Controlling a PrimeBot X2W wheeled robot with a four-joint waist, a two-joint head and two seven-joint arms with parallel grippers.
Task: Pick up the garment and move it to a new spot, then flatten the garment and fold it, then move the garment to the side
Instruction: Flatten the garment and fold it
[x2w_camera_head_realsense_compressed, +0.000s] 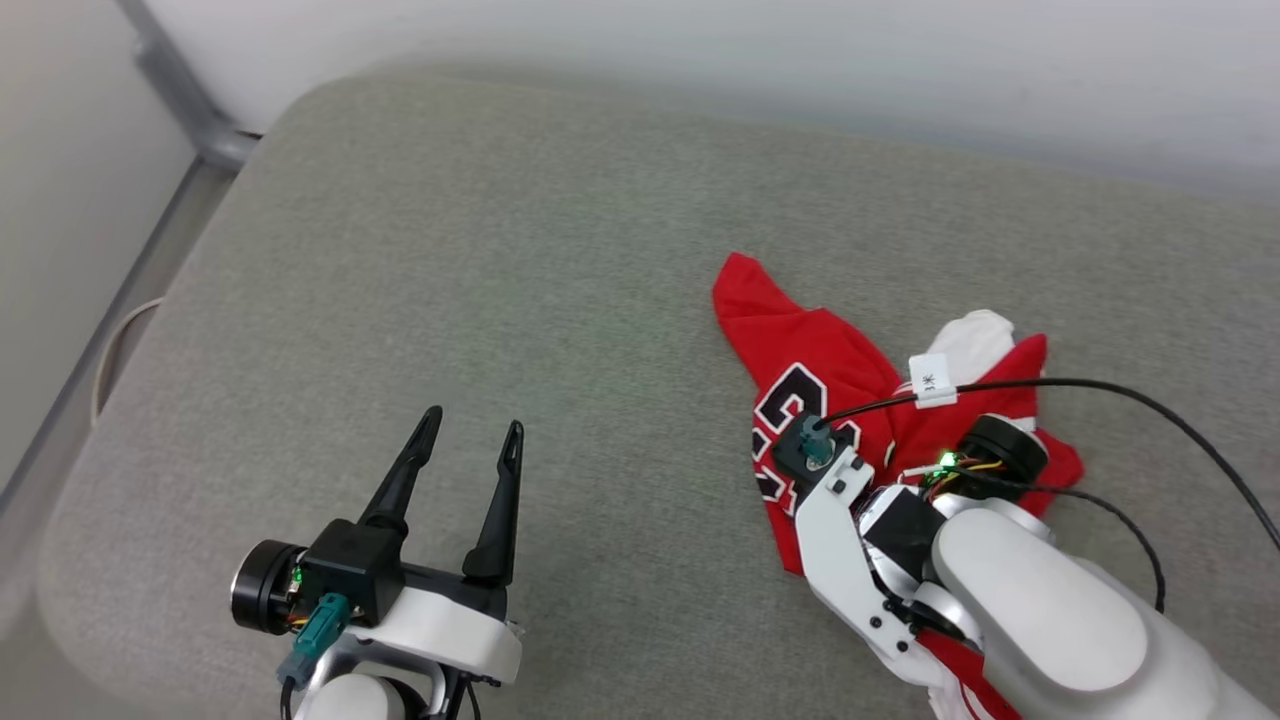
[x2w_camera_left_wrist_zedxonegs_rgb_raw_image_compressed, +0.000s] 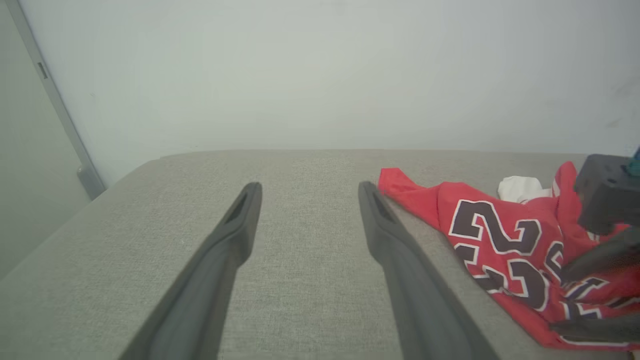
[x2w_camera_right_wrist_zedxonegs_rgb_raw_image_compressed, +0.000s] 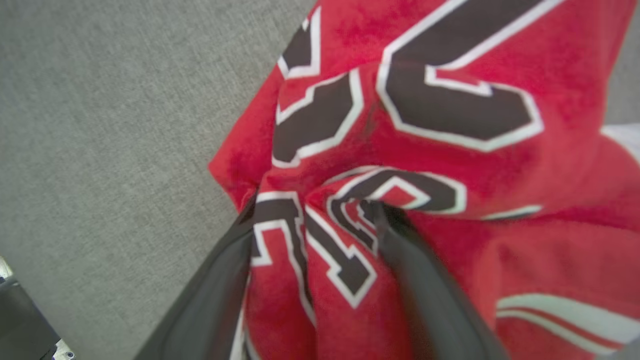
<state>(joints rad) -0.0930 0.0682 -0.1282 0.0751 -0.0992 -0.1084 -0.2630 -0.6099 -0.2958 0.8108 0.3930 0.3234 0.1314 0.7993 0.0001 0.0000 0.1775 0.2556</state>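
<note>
Jersey (x2w_camera_head_realsense_compressed: 800, 345) lies crumpled for pickup; my right claw (x2w_camera_right_wrist_zedxonegs_rgb_raw_image_compressed: 312, 210) straddles a fold, spread wide like my left claw (x2w_camera_head_realsense_compressed: 473, 420), so I'd close next.

Scene is lit evenly and softly; faint shadows are cast. Near foreground is blurred in right wrist view; wide-angle edges are bent.

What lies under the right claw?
The crumpled red shirt, a fold of its print between the fingers of the right claw. The grey cushion beneath it is covered.
</note>
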